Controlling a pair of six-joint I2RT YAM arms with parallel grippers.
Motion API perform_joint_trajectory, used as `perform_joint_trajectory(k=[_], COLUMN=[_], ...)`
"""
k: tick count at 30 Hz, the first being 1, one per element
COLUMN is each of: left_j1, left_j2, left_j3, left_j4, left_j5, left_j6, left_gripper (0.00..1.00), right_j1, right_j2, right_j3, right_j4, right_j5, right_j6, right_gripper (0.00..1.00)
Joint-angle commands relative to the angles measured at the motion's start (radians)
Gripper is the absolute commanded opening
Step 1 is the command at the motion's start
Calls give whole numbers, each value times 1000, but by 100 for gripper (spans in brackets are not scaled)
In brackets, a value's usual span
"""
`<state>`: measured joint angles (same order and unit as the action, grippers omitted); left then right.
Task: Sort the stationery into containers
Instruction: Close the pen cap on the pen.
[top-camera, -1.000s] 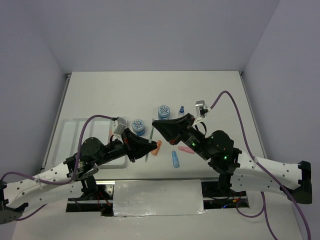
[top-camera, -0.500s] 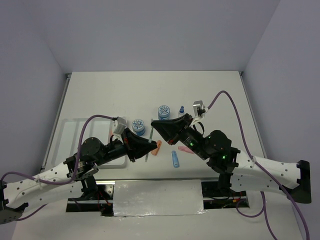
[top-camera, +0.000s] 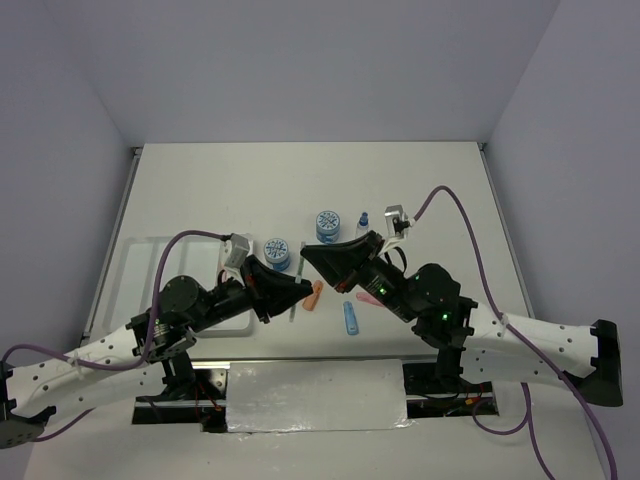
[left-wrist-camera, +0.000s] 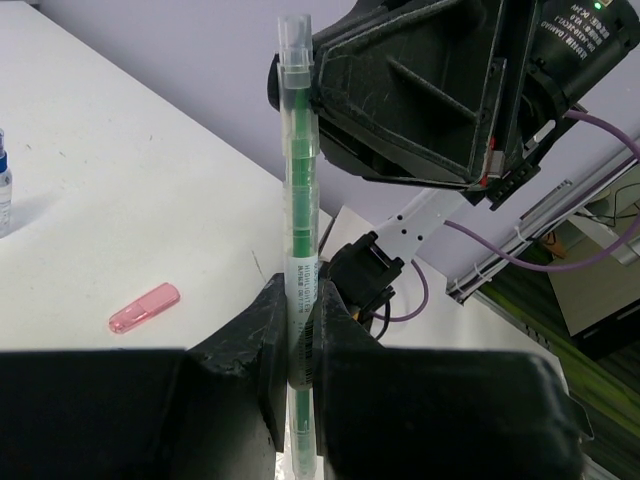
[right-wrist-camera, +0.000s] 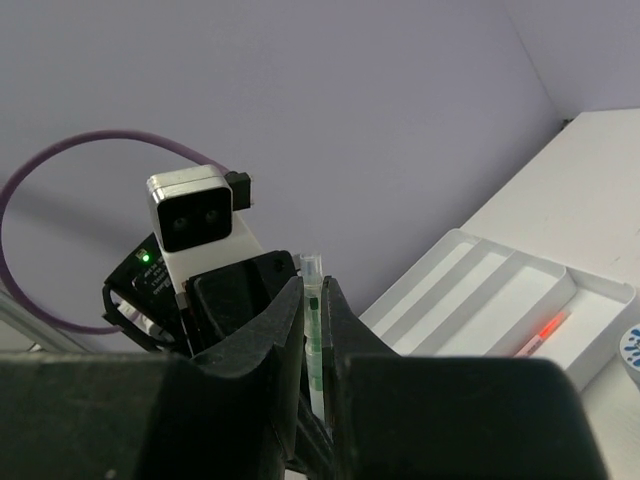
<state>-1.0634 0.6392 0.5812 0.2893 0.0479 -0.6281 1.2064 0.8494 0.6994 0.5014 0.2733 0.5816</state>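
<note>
While I watch from overhead, the white tray (top-camera: 140, 250) with its long narrow compartments lies at the far left of the tabletop (top-camera: 450, 190). My right wrist view shows a thin orange-red item (right-wrist-camera: 545, 328) resting in one of those compartments. Next comes my left pincer (left-wrist-camera: 302, 300), its jaws clamped on the lower part of the green pen (left-wrist-camera: 298, 180). That pen is thin, with a clear barrel showing green inside, a white printed label near the grip and a clear cap at the free end. It is held off the tabletop between the two pincers. The right pincer (right-wrist-camera: 313, 300) meets it from the other side, its fingers pressed onto the same pen near the clear end. One blue-and-white patterned pot (top-camera: 277, 252) stands just behind the left pincer, and an orange marker (top-camera: 317, 295) lies beside its tip. Further right are the second pot (top-camera: 327, 224), a blue marker (top-camera: 351, 318), the tiny blue-capped bottle (top-camera: 363, 220) and the pink marker (left-wrist-camera: 145, 307), all on bare tabletop.
</note>
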Motion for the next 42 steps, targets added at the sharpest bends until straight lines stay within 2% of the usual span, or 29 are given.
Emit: perform_joint_trajectory(k=[1, 8, 14, 23, 28, 32, 36, 42], left_j1=[-3, -3, -3, -3, -3, -3, -3, -3], left_j2=[-10, -27, -44, -21, -16, -38, -39, -24], left_j3=[6, -12, -9, 83, 118, 102, 78, 28], left_j4=[135, 209, 205, 56, -25, -7, 30, 79], left_j5=[-17, -43, -69, -66, -72, -92, -56, 39], left_j6=[18, 18, 56, 160, 229, 232, 234, 238], left_gripper=[0, 0, 0, 0, 0, 0, 0, 0], right_j1=[1, 1, 1, 4, 4, 4, 5, 7], right_j2=[4, -1, 27, 25, 42, 53, 62, 34], right_j3=[-24, -49, -26, -44, 0, -15, -8, 37], right_j4=[49, 74, 16, -84, -204, -207, -178, -188], right_j5=[23, 61, -5, -75, -137, -164, -229, -237], right_j6=[35, 93, 119, 12, -57, -58, -62, -66], right_gripper=[0, 0, 0, 0, 0, 0, 0, 20])
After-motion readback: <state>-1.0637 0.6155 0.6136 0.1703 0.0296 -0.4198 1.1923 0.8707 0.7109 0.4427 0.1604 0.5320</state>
